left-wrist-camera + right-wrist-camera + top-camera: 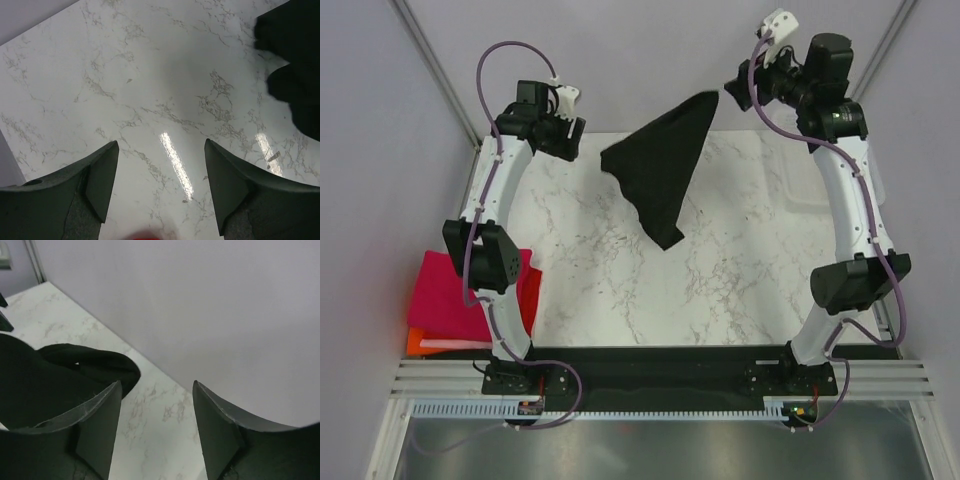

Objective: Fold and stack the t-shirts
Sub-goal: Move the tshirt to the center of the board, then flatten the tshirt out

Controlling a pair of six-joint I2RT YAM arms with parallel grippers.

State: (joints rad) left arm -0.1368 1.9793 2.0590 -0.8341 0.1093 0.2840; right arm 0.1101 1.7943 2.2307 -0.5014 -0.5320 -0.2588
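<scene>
The left pincer [160, 142] and right pincer [156, 382] gape, gripping nothing. The black t-shirt [660, 170] falls crumpled. The left arm [495, 260] half-hides the folded t-shirts [440, 300].

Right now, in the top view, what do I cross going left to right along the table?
folded shirts → left gripper → black shirt → right gripper

robotics laboratory test cell. the left arm [510, 175] and the right arm [847, 190] are bolted to an aluminium rail frame [910, 378] at the near edge of a marble-patterned table [740, 280]. plain pale walls [620, 60] enclose it.
</scene>
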